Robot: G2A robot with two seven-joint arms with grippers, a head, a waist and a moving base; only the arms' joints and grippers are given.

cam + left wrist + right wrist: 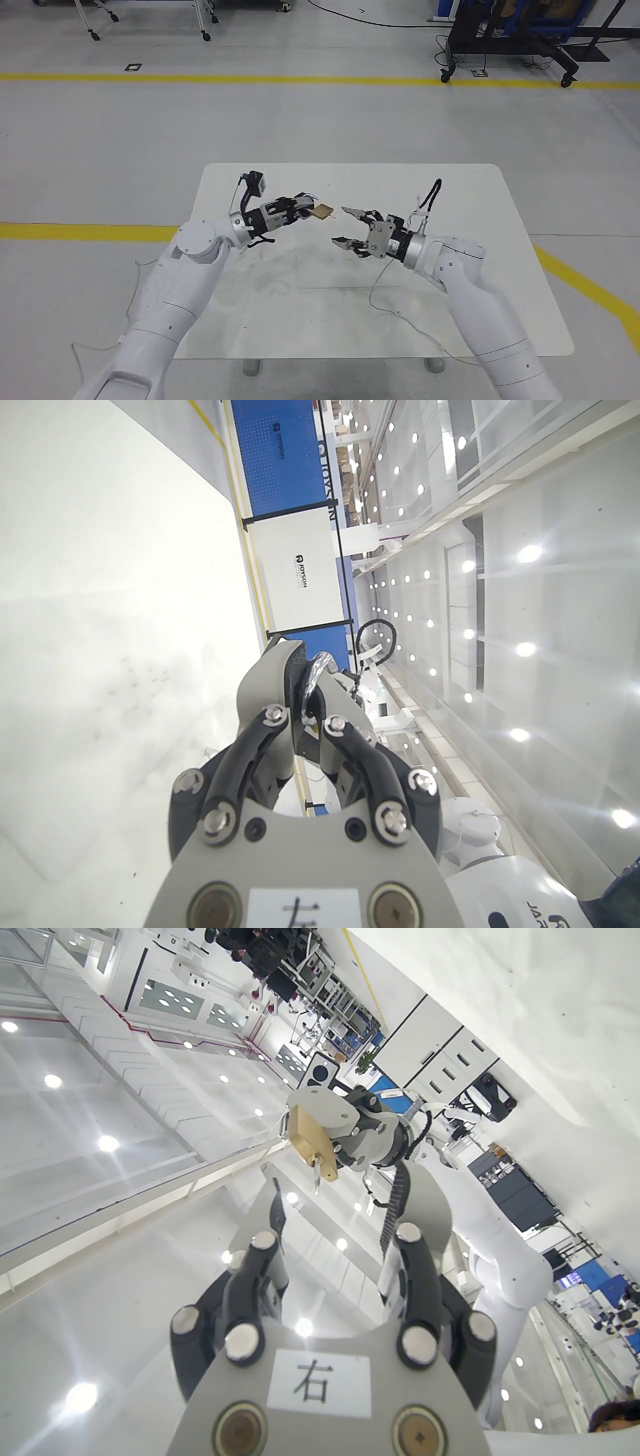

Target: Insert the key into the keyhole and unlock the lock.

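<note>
A brass padlock (321, 211) is held above the middle of the white table (470, 200) by my left gripper (303, 209). In the left wrist view that gripper (305, 662) is shut on the lock's silver shackle (314, 677). The right wrist view shows the lock's body (306, 1138) with a small silver key (316, 1177) sticking out of its end face. My right gripper (340, 226) hangs a short way to the right of the lock, facing it. Its fingers (276, 1208) are spread wide apart with nothing between them, and the right gripper (337, 1183) does not touch the key.
A thin cable (390, 300) trails across the table under the right arm. The tabletop carries nothing else. Wheeled frames (150, 15) and a dark cart (510, 45) stand on the floor far behind, beyond a yellow line.
</note>
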